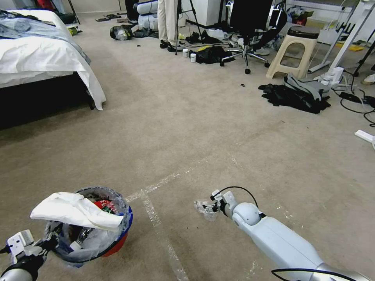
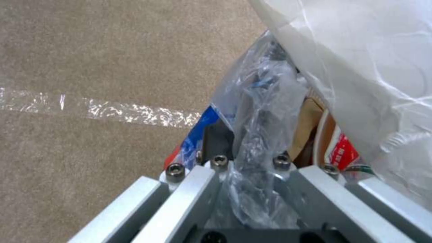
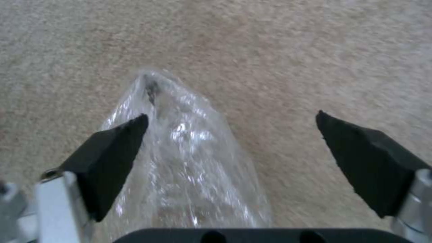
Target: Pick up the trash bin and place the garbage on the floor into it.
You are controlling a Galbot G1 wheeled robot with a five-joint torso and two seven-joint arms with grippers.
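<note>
Left gripper (image 1: 54,242) is clamping the near rim of the trash bin (image 1: 117,244), pinching the liner bag (image 2: 259,141) together with the red wall. In the left wrist view the crumpled liner is bunching right between the fingers, so it reads as closed on the rim. Gripping at the rim is keeping the bin upright with its mouth facing up, low on the robot's left side, ready to take more rubbish. Whether the bin is lifted off or resting on the floor (image 1: 187,128) I cannot tell.

The bin is already looking full: a white slipper (image 1: 74,210) is lying flat across the top, overhanging the rim because it is too wide to drop in. Red wrappers (image 1: 103,205) and a brown paper bag (image 2: 308,126) are sitting underneath it.

Right gripper (image 1: 209,208) is reaching forward and low over the carpet, just right of the tape line (image 1: 154,214), well apart from the bin. Its dark pads (image 3: 112,158) are standing wide apart, so it is open. A piece of clear wrap (image 3: 189,162) is sitting between them, against one pad only and not squeezed. My read: the jaws are spread around the wrap either for a pickup or after letting go; which, I cannot tell.
</note>
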